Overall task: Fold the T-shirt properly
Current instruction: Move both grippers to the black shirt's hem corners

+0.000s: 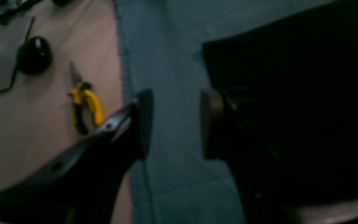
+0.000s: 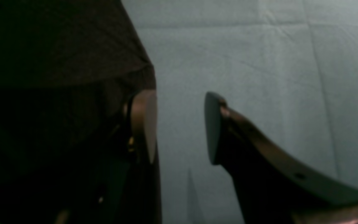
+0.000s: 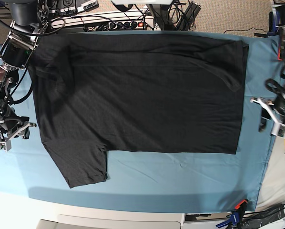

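The black T-shirt [image 3: 142,95] lies partly folded and plain side up on the blue table cloth [image 3: 180,176], with one sleeve [image 3: 83,167] pointing to the far right. My left gripper [image 3: 267,113] hovers off the shirt's left edge. In the left wrist view, the left gripper [image 1: 176,124] is open over bare cloth, the shirt [image 1: 291,93] just beside one finger. My right gripper [image 3: 11,131] sits at the shirt's right edge. The right wrist view shows this gripper [image 2: 180,127] open with nothing between its fingers, the shirt [image 2: 57,62] lying next to it.
Yellow-handled pliers [image 1: 85,105] and a black rounded object [image 1: 34,55] lie on the bare tabletop beyond the cloth's left edge. Cables and a power strip [image 3: 123,21] run along the near side. A clamp [image 3: 238,210] grips the cloth's far left corner.
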Action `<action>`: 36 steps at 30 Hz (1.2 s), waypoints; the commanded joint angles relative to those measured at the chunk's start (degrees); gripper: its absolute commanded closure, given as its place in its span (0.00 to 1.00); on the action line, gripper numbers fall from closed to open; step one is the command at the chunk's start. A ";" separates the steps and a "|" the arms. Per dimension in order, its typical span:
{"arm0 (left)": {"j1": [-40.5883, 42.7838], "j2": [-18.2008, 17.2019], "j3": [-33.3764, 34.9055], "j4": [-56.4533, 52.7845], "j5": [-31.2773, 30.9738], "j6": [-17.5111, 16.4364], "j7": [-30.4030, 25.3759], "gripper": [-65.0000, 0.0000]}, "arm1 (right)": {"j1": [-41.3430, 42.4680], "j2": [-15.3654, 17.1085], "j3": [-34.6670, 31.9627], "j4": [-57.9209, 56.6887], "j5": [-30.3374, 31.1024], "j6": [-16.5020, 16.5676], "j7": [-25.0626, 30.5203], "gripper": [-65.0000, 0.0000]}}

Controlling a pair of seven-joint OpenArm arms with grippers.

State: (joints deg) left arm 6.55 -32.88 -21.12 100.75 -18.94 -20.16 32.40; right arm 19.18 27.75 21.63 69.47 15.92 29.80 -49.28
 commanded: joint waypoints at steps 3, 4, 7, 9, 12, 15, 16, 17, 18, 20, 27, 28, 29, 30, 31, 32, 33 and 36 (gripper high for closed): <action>-1.03 3.80 -0.66 0.76 6.60 0.79 -3.13 0.60 | 1.46 1.46 0.22 0.92 0.48 -0.11 1.25 0.60; -1.11 5.27 -0.66 0.76 8.59 1.62 -3.32 0.60 | 1.44 1.46 0.22 0.92 0.48 -0.11 1.25 0.60; -2.16 8.39 -0.66 0.76 11.50 5.53 -1.84 0.60 | 1.46 1.49 0.22 0.92 0.48 -0.11 1.25 0.60; -3.67 8.57 -0.66 0.63 9.57 6.45 1.42 0.62 | 1.46 1.49 0.22 0.92 0.48 -0.11 1.25 0.60; -6.88 7.93 -0.66 -1.40 3.80 5.68 3.80 0.68 | 1.46 1.49 0.22 0.92 0.50 -0.11 1.27 0.60; -11.26 7.98 -0.66 -6.49 -1.29 4.85 5.84 0.68 | 1.44 1.46 0.22 0.92 0.48 -0.11 0.98 0.60; -12.79 7.98 -0.66 -8.96 -3.41 4.44 6.32 0.68 | 1.44 1.46 0.22 0.92 0.48 -0.11 0.83 0.60; -14.40 7.98 -0.66 -11.76 -5.49 3.82 6.93 0.68 | 1.44 1.46 0.22 0.92 0.48 -0.11 0.81 0.60; -16.13 7.98 -0.66 -14.78 -7.48 3.54 7.56 0.68 | 1.44 1.46 0.22 0.92 0.48 -0.11 0.74 0.60; -19.82 7.96 -0.66 -20.90 -11.08 2.89 9.07 0.68 | 1.44 1.46 0.22 0.92 0.48 -0.11 0.66 0.60; -33.22 7.96 -0.66 -39.91 -19.85 0.61 14.62 0.68 | 1.44 1.46 0.22 0.92 0.48 -0.11 0.37 0.60; -34.99 7.96 -0.66 -42.53 -20.48 0.59 14.97 0.68 | 1.44 1.46 0.22 0.92 0.48 -0.11 0.26 0.60; -36.79 7.96 -0.66 -45.27 -20.83 0.59 15.30 0.68 | 1.44 1.46 0.22 0.92 0.48 -0.11 0.22 0.60; -38.51 7.98 -0.66 -48.02 -20.96 0.55 15.34 0.68 | 1.44 1.46 0.22 0.92 0.50 -0.11 0.24 0.60; -40.24 7.96 -0.66 -50.93 -20.96 0.50 15.26 0.68 | 1.44 1.46 0.22 0.92 0.50 -0.11 0.24 0.60; -41.88 7.93 -0.66 -53.90 -20.96 -0.09 15.26 0.68 | 1.44 1.46 0.22 0.92 0.50 -0.13 0.24 0.60; -43.47 7.91 -0.66 -56.94 -20.92 -0.90 15.32 0.68 | 1.44 1.46 0.22 0.92 0.52 -0.13 0.26 0.60; -47.32 7.32 -0.63 -64.50 -20.59 -0.94 15.65 0.68 | 1.44 1.44 0.22 0.92 0.74 -0.11 0.33 0.60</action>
State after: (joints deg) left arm -38.87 -24.32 -21.54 35.14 -38.52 -20.62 48.88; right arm 19.03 27.44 21.41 69.32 15.97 29.80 -50.39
